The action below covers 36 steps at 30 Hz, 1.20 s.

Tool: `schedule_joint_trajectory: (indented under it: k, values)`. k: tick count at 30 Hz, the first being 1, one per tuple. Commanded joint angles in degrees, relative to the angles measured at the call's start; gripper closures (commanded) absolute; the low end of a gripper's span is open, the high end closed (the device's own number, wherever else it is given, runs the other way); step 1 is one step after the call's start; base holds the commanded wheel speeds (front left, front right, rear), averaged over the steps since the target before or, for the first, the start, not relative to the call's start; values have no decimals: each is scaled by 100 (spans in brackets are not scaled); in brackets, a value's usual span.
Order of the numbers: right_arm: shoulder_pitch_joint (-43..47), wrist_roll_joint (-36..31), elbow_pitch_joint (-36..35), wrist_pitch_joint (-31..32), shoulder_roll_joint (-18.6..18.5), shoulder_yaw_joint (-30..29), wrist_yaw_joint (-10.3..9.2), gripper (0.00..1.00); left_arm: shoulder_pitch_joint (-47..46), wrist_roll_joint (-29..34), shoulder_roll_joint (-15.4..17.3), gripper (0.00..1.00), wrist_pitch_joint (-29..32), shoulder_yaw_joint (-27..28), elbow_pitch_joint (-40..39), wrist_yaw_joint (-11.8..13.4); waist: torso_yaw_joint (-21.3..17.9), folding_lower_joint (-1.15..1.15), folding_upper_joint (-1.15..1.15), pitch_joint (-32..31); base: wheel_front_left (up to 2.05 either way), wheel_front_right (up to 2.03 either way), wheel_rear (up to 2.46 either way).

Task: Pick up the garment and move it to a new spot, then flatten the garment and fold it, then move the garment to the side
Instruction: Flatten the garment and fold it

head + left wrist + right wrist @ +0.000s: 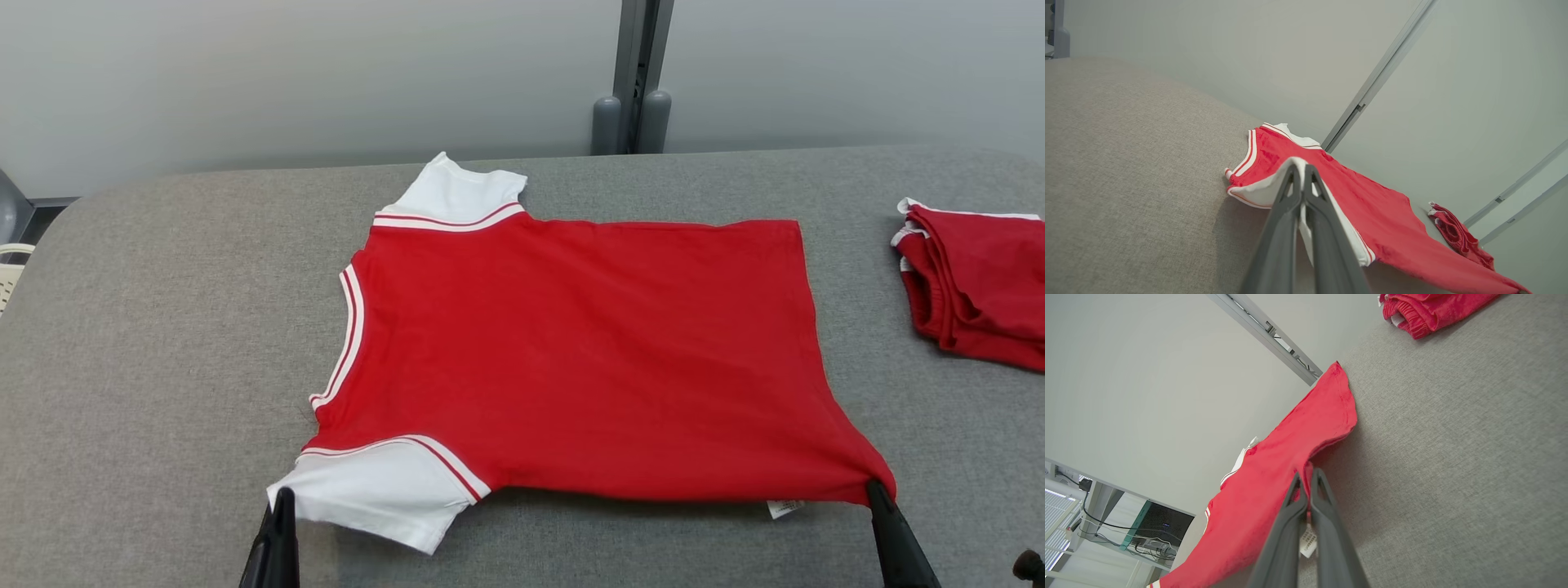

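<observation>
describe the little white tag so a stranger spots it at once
A red shirt is spread over the grey table, its near edge held up. Its near hem corner is pinched by the right gripper. Just left of that the tag peeks from under the hem: tiny and printed, unlike the big white sleeves.

wall (245, 82): pale grey panels | post (641, 65): grey metal upright | surface (163, 327): grey woven fabric | light: even

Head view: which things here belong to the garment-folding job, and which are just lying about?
Job: red and white shirt, spread over the grey table; left tool, shut on its near white sleeve; right tool, shut on its near hem corner.
Lying about: bundled red garment at the table's right edge; grey post behind the table.
</observation>
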Motion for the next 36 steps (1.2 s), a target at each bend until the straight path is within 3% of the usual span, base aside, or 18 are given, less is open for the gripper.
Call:
schedule_joint_trajectory:
  k: [1, 14, 16, 22, 36]
  values:
    - [-63, 41, 53, 4, -3, -17, 14, 100, -178, 24, 39, 100, -22, 19, 55, -45, -20, 0, 0, -4, 0, 0, 0]
    - [-579, 675, 919, 168, 18, 369, 14, 100, -1961, -32, 82, 100, -47, -216, 1695, -270, -222, 0, 0, 9, 0, 0, 0]
    - [-759, 1114, 1053, 143, 19, 448, 14, 100, -2380, -63, 30, 100, -57, -217, 2005, -280, -263, 0, 0, 54, 0, 0, 0]
    - [-1152, 1855, 1277, 160, 19, 544, 14, 100, -2931, -48, -24, 100, -55, -76, 2372, -287, -338, 0, 0, 222, 0, 0, 0]
    - [-2314, 2053, 1952, -151, 20, 801, 14, 100, -3930, -245, -42, 100, -57, 52, 2908, -229, -460, 0, 0, 957, 0, 0, 0]
